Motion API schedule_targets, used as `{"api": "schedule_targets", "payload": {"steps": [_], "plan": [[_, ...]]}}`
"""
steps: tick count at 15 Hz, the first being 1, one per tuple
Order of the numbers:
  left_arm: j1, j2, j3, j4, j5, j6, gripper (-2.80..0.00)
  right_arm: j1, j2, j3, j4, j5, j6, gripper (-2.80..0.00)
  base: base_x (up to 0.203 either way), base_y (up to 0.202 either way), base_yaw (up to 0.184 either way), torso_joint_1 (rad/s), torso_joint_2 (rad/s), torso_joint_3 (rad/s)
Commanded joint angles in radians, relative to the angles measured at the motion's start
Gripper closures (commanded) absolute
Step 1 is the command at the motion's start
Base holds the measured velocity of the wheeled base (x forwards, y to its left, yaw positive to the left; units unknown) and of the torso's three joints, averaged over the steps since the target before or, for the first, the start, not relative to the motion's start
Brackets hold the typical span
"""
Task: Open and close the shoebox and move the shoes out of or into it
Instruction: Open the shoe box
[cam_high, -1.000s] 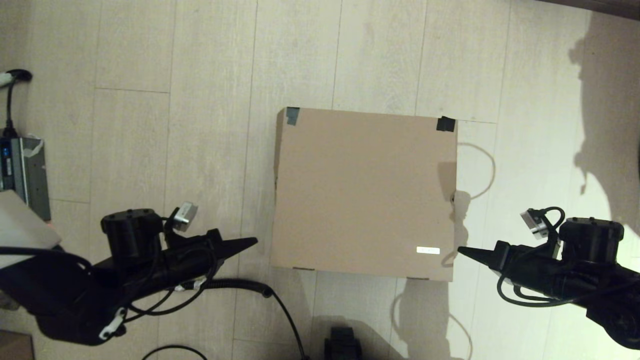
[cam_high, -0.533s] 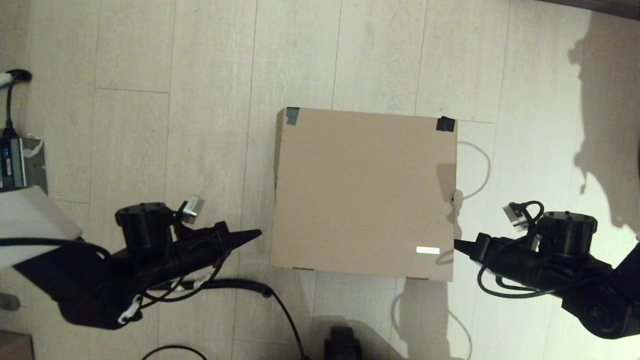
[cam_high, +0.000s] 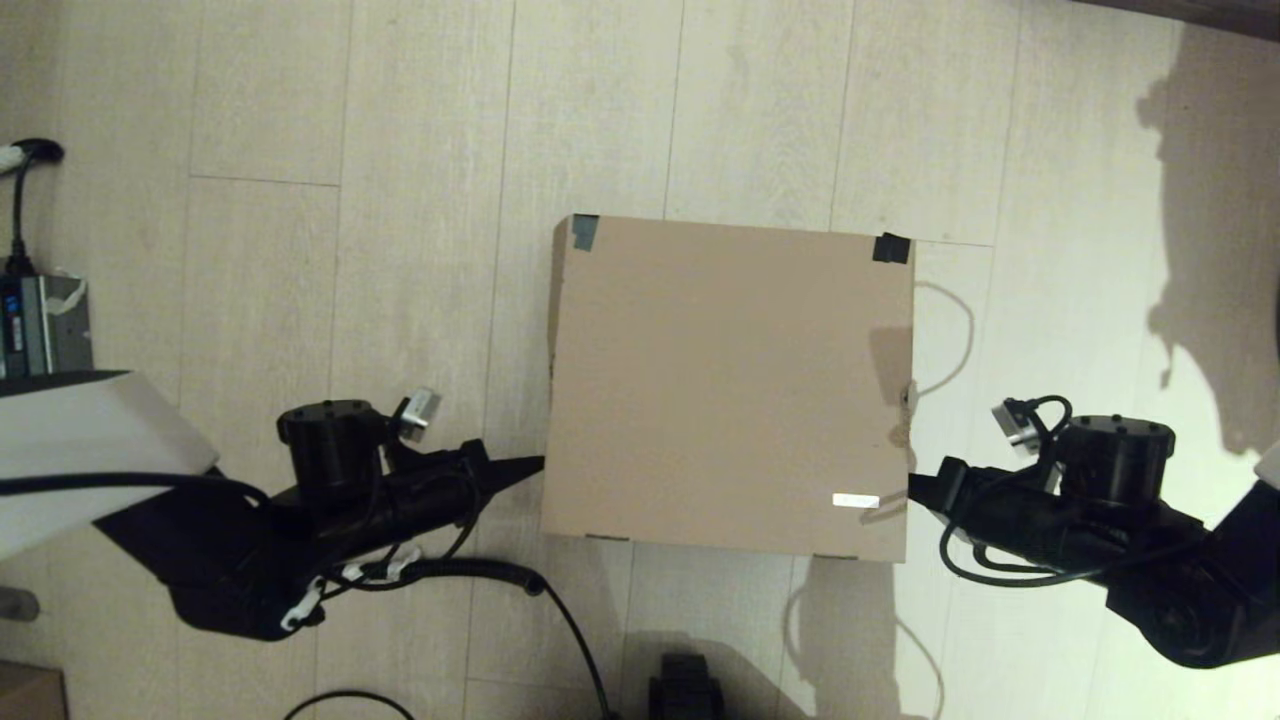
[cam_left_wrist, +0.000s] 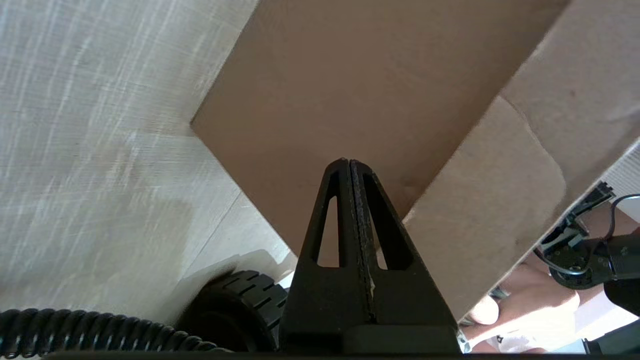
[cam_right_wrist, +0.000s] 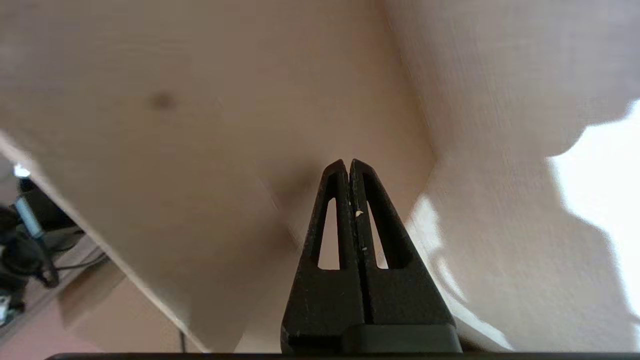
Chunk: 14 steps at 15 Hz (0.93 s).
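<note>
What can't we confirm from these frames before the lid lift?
- Shoes: none in any view; the closed shoebox lid hides whatever is inside.
- Contact: head view puts the left hand and right hand tips at the box sides, but touching or a gap cannot be told.
- White label: text too small to read.
- Grey device: cut off by the head view's left edge.
</note>
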Motion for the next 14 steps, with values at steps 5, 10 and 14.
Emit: {"api": "schedule_targets", "payload": {"steps": [5, 10, 14], "plan": [[-0.011, -0.069, 0.026, 0.000, -0.003, -0.007, 0.00, 0.031, -0.038, 0.011, -0.007, 0.005, 0.010, 0.00, 0.000, 0.000, 0.000, 0.000, 0.00, 0.000], [-0.021, -0.150, 0.066, 0.012, -0.003, -0.009, 0.00, 0.035, -0.157, 0.029, 0.052, 0.003, 0.011, 0.00, 0.000, 0.000, 0.000, 0.000, 0.00, 0.000], [-0.036, -0.245, 0.064, 0.091, -0.002, -0.011, 0.00, 0.033, -0.249, 0.028, 0.128, 0.002, 0.011, 0.00, 0.000, 0.000, 0.000, 0.000, 0.00, 0.000]]}}
